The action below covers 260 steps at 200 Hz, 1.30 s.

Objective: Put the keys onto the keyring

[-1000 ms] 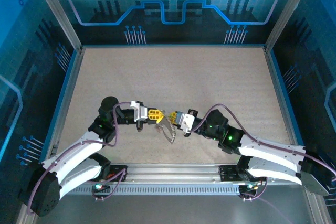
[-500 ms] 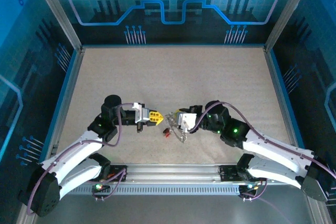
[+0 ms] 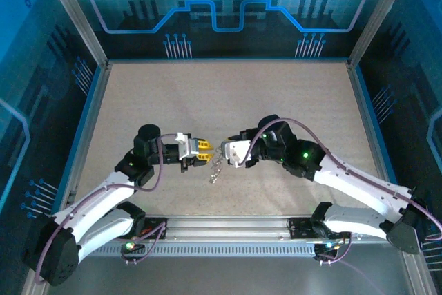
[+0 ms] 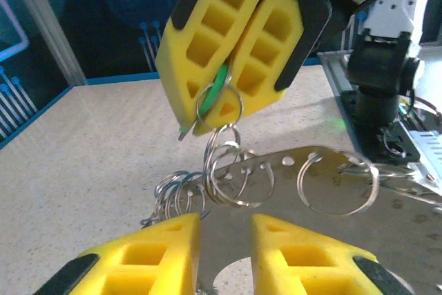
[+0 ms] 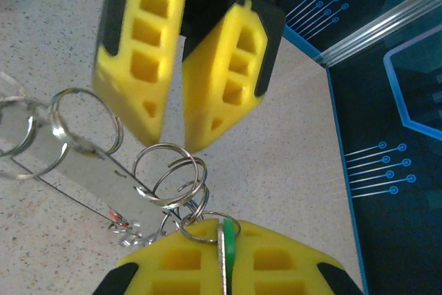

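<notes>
The keyring (image 3: 215, 169) is a flat silver strip (image 4: 276, 200) carrying several split rings, and it dangles below my right gripper (image 3: 222, 150). That gripper (image 5: 224, 229) is shut on a green key (image 5: 228, 243) that is threaded on a small ring linked to the strip's rings (image 5: 169, 174). From the left wrist the same shut jaws (image 4: 210, 119) pinch the green key (image 4: 219, 84). My left gripper (image 3: 206, 150) faces it from the left, open, its jaws (image 4: 226, 222) parted with the strip just beyond them. A bit of red key (image 5: 114, 217) hangs at the strip's far end.
The tan table (image 3: 228, 94) lies open behind the grippers. Blue walls and aluminium posts (image 3: 69, 5) enclose it on three sides. A metal rail (image 3: 228, 226) runs along the near edge between the arm bases.
My left gripper has opened, letting go of the keyring. The right gripper has lifted and swung up-left, with the keyring hanging from it.
</notes>
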Each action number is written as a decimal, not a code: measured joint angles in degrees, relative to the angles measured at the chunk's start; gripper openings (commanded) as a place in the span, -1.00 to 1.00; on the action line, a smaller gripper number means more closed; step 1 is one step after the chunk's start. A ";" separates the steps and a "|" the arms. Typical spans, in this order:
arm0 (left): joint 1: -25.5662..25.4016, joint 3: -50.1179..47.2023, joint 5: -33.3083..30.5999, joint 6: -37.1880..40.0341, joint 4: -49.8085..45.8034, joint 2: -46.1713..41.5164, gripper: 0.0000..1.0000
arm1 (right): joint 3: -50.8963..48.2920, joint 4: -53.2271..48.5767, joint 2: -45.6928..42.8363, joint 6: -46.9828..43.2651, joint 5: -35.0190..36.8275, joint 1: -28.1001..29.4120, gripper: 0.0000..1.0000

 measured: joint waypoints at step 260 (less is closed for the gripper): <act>13.25 -5.29 -56.37 -28.11 3.96 -6.95 0.98 | 24.46 -25.88 20.41 -34.67 34.91 -6.19 -1.00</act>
